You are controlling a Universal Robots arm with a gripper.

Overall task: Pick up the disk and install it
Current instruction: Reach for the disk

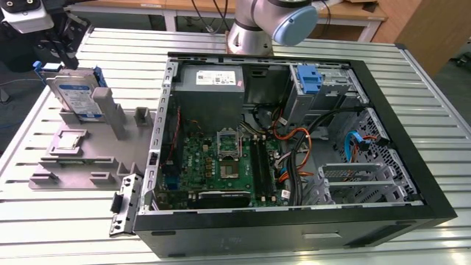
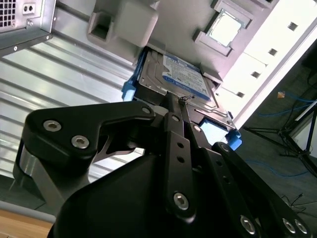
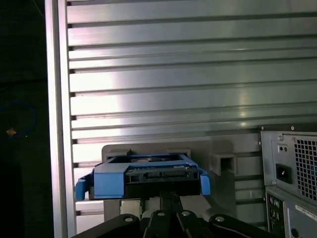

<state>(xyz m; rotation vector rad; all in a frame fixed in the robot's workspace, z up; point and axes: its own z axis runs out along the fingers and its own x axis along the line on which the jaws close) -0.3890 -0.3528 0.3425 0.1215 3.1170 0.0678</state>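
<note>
Gripper: Your gripper (image 2: 174,102) hangs outside the computer case (image 1: 257,242), off the case wall on the exterior view's left, directly over the disk's top edge.
Fingers: In both wrist views you see the fingers (image 2: 172,130) drawn tight together, tips side by side with barely a seam and nothing visibly pinched. The tips sit right at the disk's edge, but you cannot tell whether they touch it.
Disk: The disk (image 1: 75,94) stands on edge, roughly upright, in a slot of the grey holder. Its white label with the blue band shows in the exterior view, and its blue carrier frames it. It is outside the case, not in any bay.
Holder: The grey holder (image 1: 81,163) lies on the table just beside the case's wall on the exterior view's left.
Chip: A square silver chip (image 1: 68,142) lies flat in a shallow recess of the holder, on the holder's half away from the case.
Table: The slatted metal table (image 1: 59,223) carries both the holder and the case.
Case: It lies on its side with the panel off, so you look straight in.
Motherboard: The green motherboard (image 1: 220,165) covers the case floor nearest the holder-side wall.
Power supply: The grey power supply box (image 1: 211,79) sits in the case's far corner on that same side.
Bracket: The blue bracket (image 1: 309,77) is fixed to the metal bay in the case's other far corner.
Arm base: The arm base (image 1: 254,27) rises just behind the case's far wall.
</note>
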